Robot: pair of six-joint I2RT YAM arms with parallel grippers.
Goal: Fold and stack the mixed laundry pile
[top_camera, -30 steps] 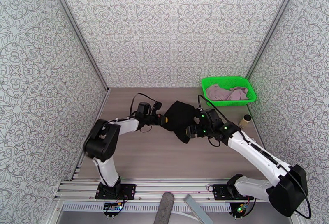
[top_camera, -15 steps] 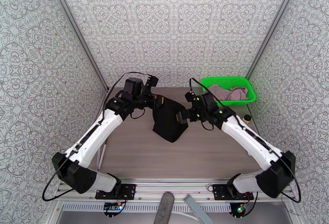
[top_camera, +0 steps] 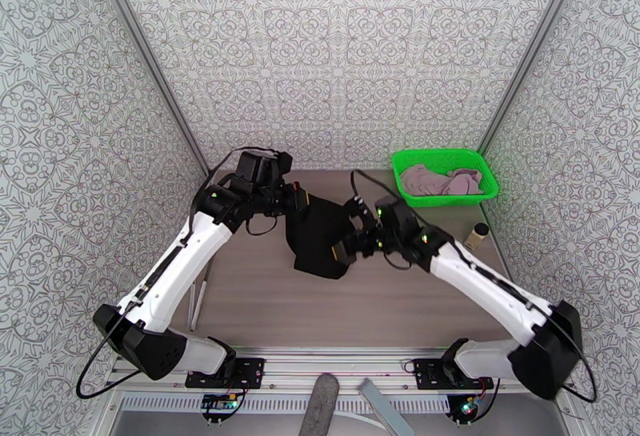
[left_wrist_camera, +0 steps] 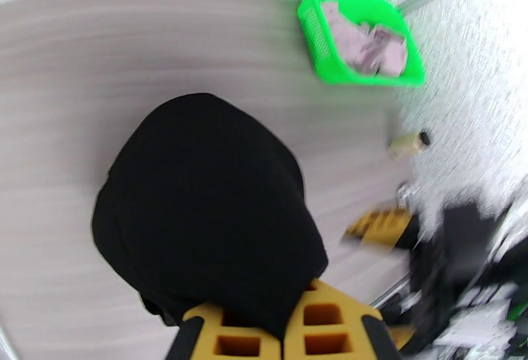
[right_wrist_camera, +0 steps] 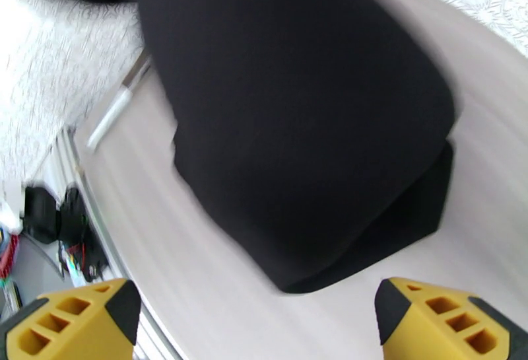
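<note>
Black garment (top_camera: pixel 318 239) is pinched at its edge in my L gripper (left_wrist_camera: pixel 284 331); R gripper (right_wrist_camera: pixel 257 315) spread wide just beside it, holding nothing. Pink garment (top_camera: pixel 442 180) lies in green basket (top_camera: pixel 448 198).

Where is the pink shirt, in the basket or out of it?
In. The pink shirt lies crumpled inside the basket, within its rim, as the top and left wrist views both show.

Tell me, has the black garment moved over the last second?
Yes. The black garment has shifted left, farther from the green basket, pinched at its top edge by the left gripper.
</note>
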